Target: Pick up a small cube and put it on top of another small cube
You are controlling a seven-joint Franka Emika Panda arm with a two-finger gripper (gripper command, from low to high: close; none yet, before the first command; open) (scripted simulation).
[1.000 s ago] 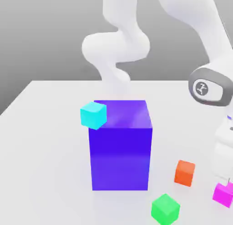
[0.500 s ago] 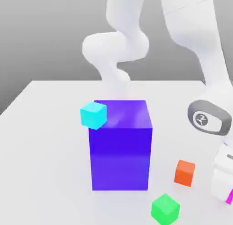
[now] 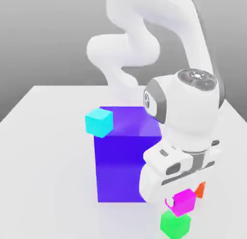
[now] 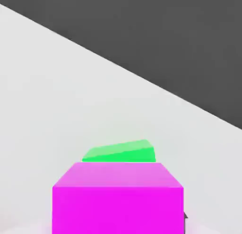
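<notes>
Exterior view: the magenta cube (image 3: 184, 202) was small, glossy and evenly coloured, a match in size for the green cube (image 3: 175, 223) and far smaller than the blue-violet block (image 3: 126, 153). It hung at the tip of the gripper (image 3: 182, 203), pinched between the fingers, just above the green cube and a little toward this view's right of it; whether the two touched could not be told. In the hand view the magenta cube (image 4: 118, 197) stood large in the foreground with the top face of the green cube (image 4: 121, 151) showing just past it on the pale table (image 4: 56, 100).

Half a second before, the magenta cube had been at the exterior view's far right edge, low by the table, with the wrist upright above it. Since then the arm had swung toward the blue-violet block, now partly covering it and almost all of the orange cube (image 3: 200, 189). The green cube, the cyan cube (image 3: 99, 122) and the block had not moved.
</notes>
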